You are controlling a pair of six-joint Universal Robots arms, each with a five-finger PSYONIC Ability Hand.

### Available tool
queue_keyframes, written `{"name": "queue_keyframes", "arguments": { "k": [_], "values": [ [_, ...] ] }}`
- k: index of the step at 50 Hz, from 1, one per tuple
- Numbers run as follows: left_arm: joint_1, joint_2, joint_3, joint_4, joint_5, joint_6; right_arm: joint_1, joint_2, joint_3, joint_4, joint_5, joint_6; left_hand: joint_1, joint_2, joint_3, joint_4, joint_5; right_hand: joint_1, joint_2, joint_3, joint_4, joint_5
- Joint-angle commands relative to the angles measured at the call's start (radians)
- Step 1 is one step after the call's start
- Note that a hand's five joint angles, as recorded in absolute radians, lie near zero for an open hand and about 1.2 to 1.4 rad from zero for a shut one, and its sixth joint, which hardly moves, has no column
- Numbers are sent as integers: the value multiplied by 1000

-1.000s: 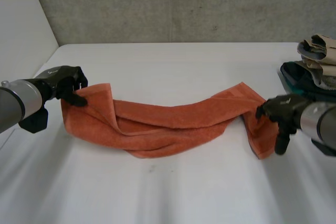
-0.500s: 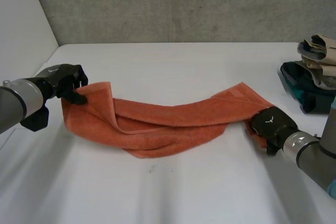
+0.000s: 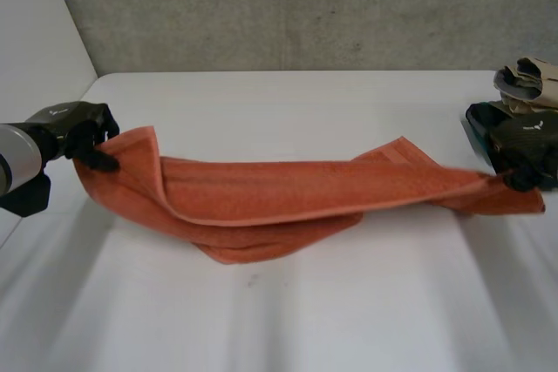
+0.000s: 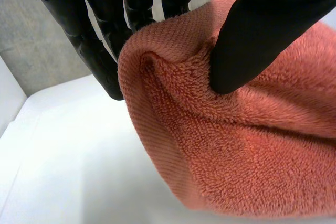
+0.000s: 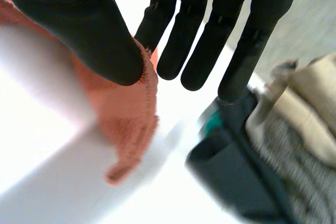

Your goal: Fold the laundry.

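Pinching one end of the towel (image 3: 288, 193) in left hand (image 3: 74, 132), thumb against fingers; opposite corner likewise in right hand (image 3: 521, 141). Between them, sagging. Best pulled taut evenly, clear of clothes pile (image 3: 530, 83) beside right hand.

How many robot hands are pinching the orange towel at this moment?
2. The left hand pinches the left end of the towel; the right hand pinches its right end, beside the pile of clothes.
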Motion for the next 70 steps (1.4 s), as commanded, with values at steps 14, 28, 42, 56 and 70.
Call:
{"name": "queue_keyframes", "arguments": {
  "k": [14,28,42,56,70],
  "values": [
    [-136,-324,508,-65,-126,167,164,389,-630,132,220,-113,247,207,212,197,239,270,220,214,202,224],
    [-133,-175,662,547,-179,-243,147,322,-889,-534,254,278,247,207,212,197,239,270,220,214,202,224],
    [-62,-278,260,558,-137,-129,160,352,-540,-399,67,246,247,207,212,197,239,270,220,214,202,224],
    [11,-448,77,521,-2,286,148,385,-150,-345,-5,89,247,207,212,197,239,270,220,214,202,224],
    [31,-396,-53,550,107,533,160,302,-66,-335,-5,157,-445,-486,-480,-496,-453,270,220,214,202,224]
  ]
}}
